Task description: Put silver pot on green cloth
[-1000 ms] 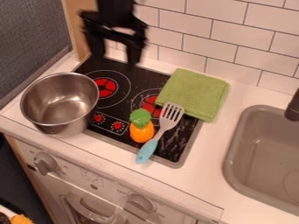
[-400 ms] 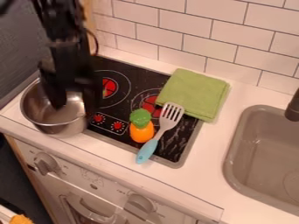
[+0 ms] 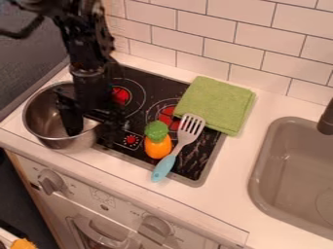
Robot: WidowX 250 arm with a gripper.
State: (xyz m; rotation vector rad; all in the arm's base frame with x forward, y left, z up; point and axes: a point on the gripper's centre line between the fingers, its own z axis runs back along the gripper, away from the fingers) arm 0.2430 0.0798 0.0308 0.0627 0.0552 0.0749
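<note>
Camera view, and my tool point(image 3: 92, 134) is open, one finger inside the silver pot point(image 3: 44, 116), the other outside, wall between them. Pot's at the left of the frame, so by my read only the approach is done; grip, lift, carry and release all remain! Over right of upper centre waits the green cloth point(image 3: 218, 104), folded into a soft, nubby slab. The pot's round, deep, smooth shiny metal. Next to the cloth, a slotted spatula point(image 3: 185, 139) shows flat tines and a smooth blue handle.
</note>
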